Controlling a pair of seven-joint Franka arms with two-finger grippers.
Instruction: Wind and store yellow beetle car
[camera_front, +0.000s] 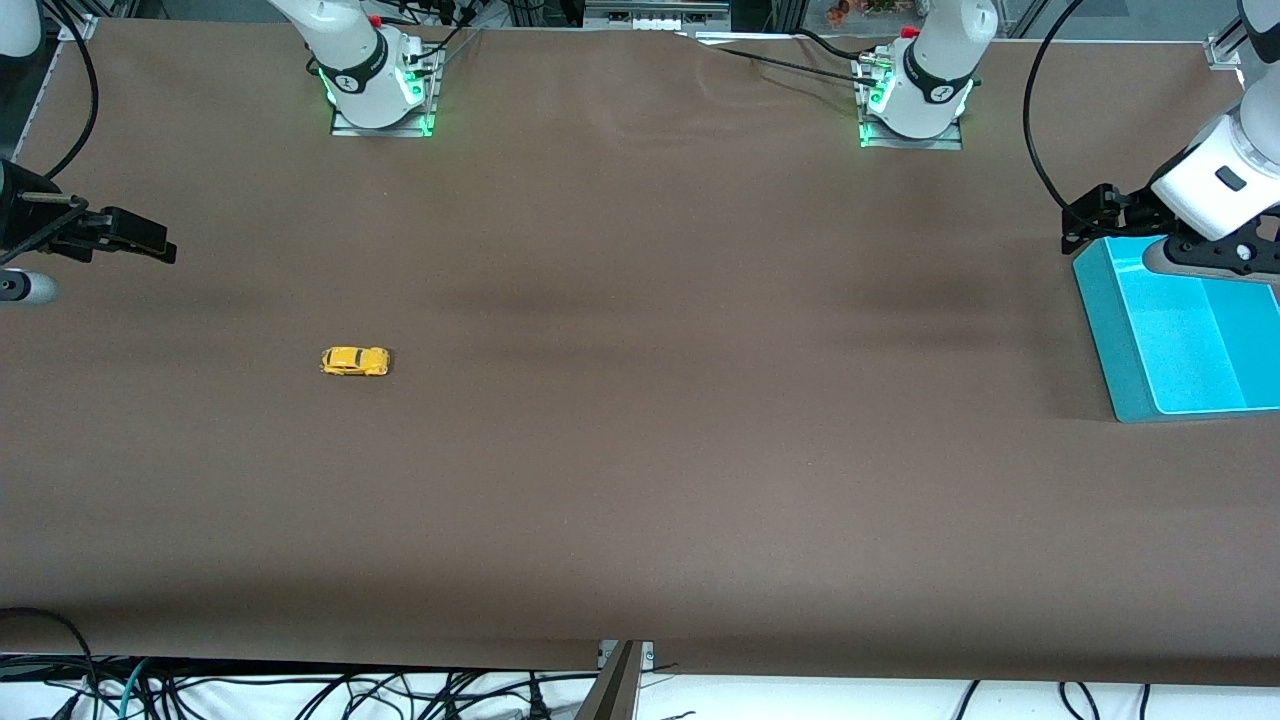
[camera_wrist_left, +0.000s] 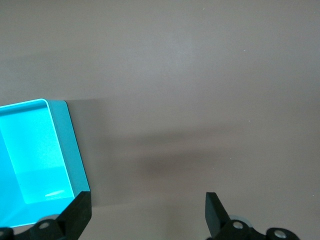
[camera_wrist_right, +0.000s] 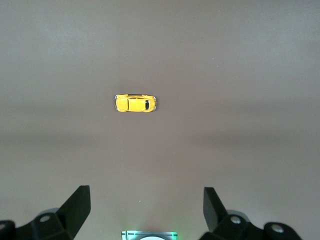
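Note:
The yellow beetle car (camera_front: 355, 361) stands on its wheels on the brown table, toward the right arm's end. It also shows in the right wrist view (camera_wrist_right: 135, 103), well clear of the fingers. My right gripper (camera_front: 150, 240) hangs open and empty over the table's edge at the right arm's end; its jaws stand wide apart in the right wrist view (camera_wrist_right: 145, 210). My left gripper (camera_front: 1085, 215) hangs open and empty over the corner of a teal bin (camera_front: 1110, 330); its jaws also stand wide apart in the left wrist view (camera_wrist_left: 147, 215).
The teal bin's wall shows in the left wrist view (camera_wrist_left: 72, 155); the bin is empty and sits at the left arm's end. The two arm bases (camera_front: 378, 85) (camera_front: 915, 95) stand along the table's edge farthest from the front camera.

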